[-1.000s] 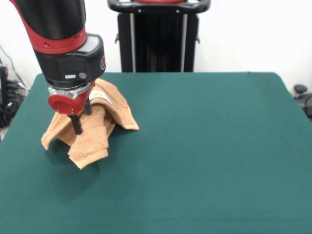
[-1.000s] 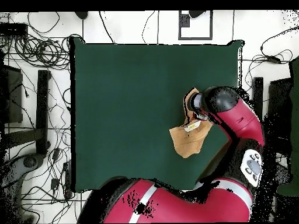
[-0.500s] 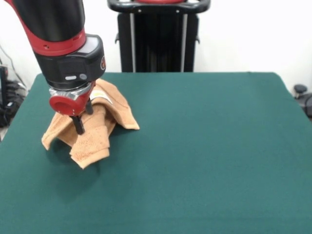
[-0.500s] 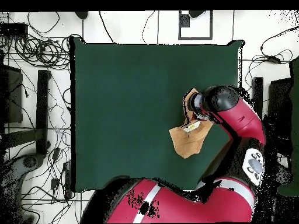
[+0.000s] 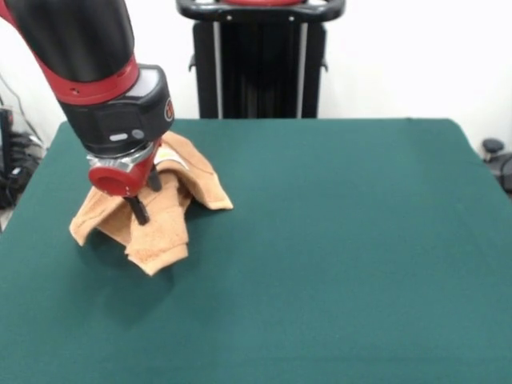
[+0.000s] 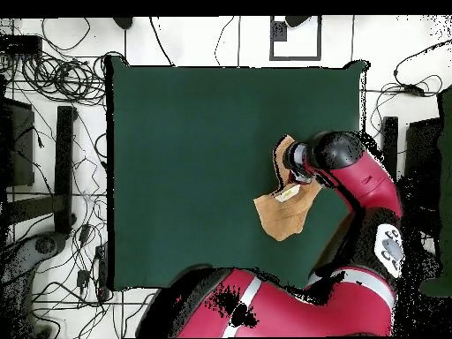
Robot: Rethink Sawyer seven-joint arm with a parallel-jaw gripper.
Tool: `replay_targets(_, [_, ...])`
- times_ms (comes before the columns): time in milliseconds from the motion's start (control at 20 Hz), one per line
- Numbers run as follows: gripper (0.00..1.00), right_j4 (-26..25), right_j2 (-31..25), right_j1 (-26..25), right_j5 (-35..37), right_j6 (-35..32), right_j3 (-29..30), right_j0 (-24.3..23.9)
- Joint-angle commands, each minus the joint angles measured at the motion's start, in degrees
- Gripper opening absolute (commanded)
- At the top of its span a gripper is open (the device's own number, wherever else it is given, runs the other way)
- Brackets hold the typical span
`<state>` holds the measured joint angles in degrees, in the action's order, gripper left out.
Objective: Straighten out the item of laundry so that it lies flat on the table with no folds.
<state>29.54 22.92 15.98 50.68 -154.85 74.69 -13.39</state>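
One orange-tan terry towel (image 5: 152, 212) hangs bunched and tented from the gripper (image 5: 142, 198), whose dark fingers (image 5: 138, 210) are closed on a raised fold. Its corners trail below onto the green table (image 5: 336, 240). A small white care label (image 6: 284, 194) shows beside the gripper; its writing is unreadable.

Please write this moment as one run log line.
tool: shut on towel | towel: bunched, partly lifted | table: towel near its edge | flat: no
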Motion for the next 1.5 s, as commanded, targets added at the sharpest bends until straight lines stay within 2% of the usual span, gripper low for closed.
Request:
replay_targets(50, [1.00,-0.92,-10.74,0.71,7.16,0.30,6.72,1.35])
replay_targets(550, [1.00,-1.67,-13.00,2.96,7.81,1.81,10.23,0.02])
replay_targets(1000, [1.00,-2.48,-13.69,3.75,6.59,1.38,11.00,-0.62])
replay_targets(1150, [1.00,-3.33,-12.60,3.26,5.60,0.32,9.69,-0.11])
replay_targets(1400, [1.00,-7.47,-8.76,3.79,11.64,-0.74,5.50,0.07])
replay_targets(1500, [1.00,-11.62,-4.81,6.95,18.57,-0.55,2.83,-0.03])
